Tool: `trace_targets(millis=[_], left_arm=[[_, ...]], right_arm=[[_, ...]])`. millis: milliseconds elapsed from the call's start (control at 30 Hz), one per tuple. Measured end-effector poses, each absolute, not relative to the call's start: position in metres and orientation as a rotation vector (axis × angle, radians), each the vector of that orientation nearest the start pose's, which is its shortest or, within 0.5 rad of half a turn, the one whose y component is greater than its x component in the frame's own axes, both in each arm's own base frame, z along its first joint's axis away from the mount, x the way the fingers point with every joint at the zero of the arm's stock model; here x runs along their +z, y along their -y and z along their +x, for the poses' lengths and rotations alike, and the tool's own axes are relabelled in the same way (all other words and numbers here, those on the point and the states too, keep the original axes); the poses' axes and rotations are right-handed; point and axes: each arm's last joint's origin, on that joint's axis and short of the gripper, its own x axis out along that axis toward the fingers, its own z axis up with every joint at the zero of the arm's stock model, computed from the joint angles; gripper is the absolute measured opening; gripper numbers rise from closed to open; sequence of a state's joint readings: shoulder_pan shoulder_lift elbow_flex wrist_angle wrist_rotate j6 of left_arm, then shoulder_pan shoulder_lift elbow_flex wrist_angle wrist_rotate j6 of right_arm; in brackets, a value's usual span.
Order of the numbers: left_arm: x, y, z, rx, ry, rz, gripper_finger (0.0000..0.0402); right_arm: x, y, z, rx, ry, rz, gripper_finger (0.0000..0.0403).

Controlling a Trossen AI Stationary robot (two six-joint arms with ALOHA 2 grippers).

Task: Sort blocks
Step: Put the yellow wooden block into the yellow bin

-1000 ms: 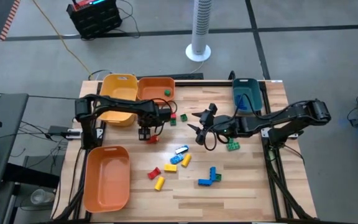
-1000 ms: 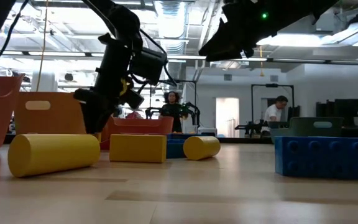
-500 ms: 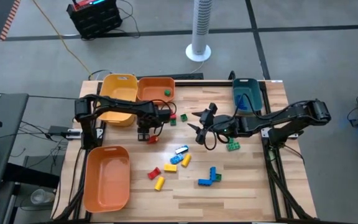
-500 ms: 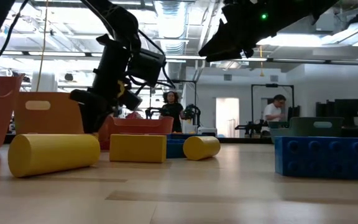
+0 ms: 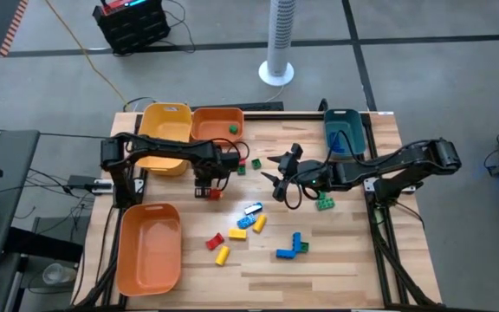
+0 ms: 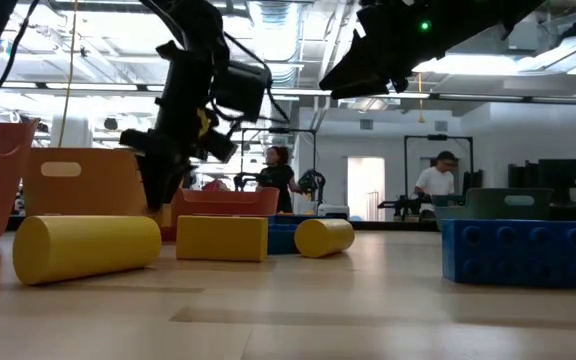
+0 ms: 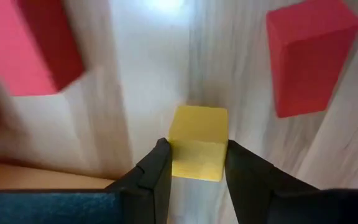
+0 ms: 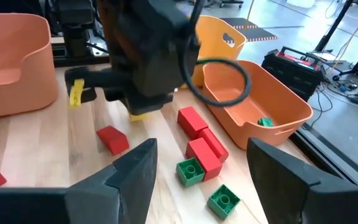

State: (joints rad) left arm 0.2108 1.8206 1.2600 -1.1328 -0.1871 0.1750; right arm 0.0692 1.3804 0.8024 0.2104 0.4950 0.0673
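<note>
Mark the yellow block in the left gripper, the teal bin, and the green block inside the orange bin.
yellow block (image 7: 196, 142): left wrist view, front face.
teal bin (image 5: 354, 132): high view, right rim.
green block (image 5: 233, 128): high view, top face.

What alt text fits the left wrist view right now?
The left pincer is shut on a small yellow block over the pale wooden table. Two red blocks, one and another, lie beyond it.
</note>
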Motion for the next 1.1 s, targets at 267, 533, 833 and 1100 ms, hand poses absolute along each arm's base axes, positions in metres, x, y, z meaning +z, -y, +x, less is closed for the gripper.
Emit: trace_targets(millis=[267,533,833,1100], left_arm=[[0.231,-0.069,0.291,0.205,-1.562,0.103,0.0098],[0.276,-0.069,0.279,0.294,-1.281,0.081,0.0077],[0.229,-0.076,0.317,0.298,-1.337,0.193,0.0181],[0.181,-0.075,0.334,0.241,-1.538,0.470,0.0263]], right_arm=[[0.245,-0.007,0.295,-0.433,-0.349,-0.039,0.0260],[0.247,-0.007,0.296,-0.433,-0.324,-0.030,0.0260],[0.247,-0.007,0.296,-0.432,-0.328,-0.031,0.0260],[0.245,-0.007,0.295,-0.429,-0.355,-0.052,0.0260]])
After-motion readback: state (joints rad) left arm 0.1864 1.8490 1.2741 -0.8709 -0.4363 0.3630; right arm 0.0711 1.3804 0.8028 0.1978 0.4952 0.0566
